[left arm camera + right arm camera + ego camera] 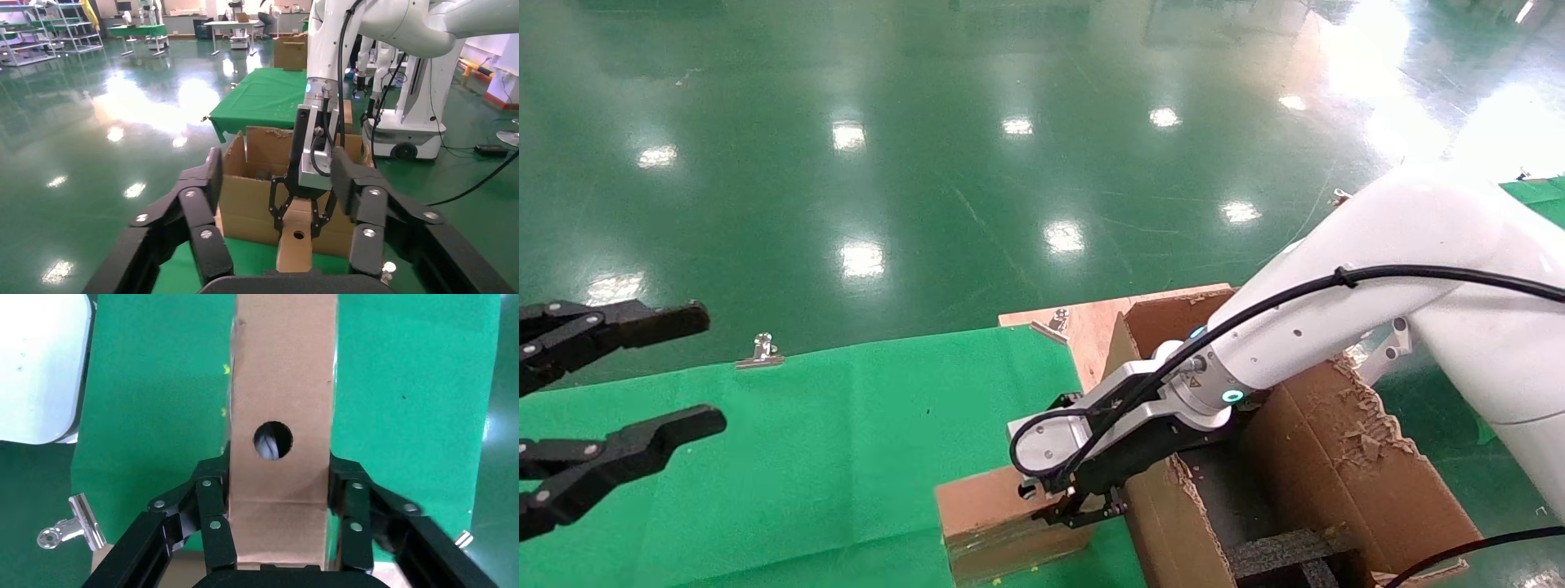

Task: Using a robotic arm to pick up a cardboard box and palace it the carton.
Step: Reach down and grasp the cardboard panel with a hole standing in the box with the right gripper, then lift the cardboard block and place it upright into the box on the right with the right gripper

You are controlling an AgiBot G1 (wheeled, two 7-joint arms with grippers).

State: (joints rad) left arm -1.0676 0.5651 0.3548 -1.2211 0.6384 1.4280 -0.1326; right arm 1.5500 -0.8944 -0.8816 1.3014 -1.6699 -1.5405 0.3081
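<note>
The white glossy robotic arm (1336, 327) reached down on the right, and its black right pincer (278, 520) was around the small brown taped cardboard box (281, 373), one finger (211, 514) on each side. The box showed against the green cloth worktop (846, 425), just left of the big brown carton with torn flaps (1336, 457), right beside its near wall. Whether it was still resting on the cloth or just lifting off was hard to tell.

So it was hard to say whether the grab was done. The drop into the carton was still left.

Inside the carton there were black foam blocks (1287, 551) and a dark gap between them. No small box was in there yet.

The all-black left pincer (641, 376) hung open at the far left, well apart, holding nothing.
</note>
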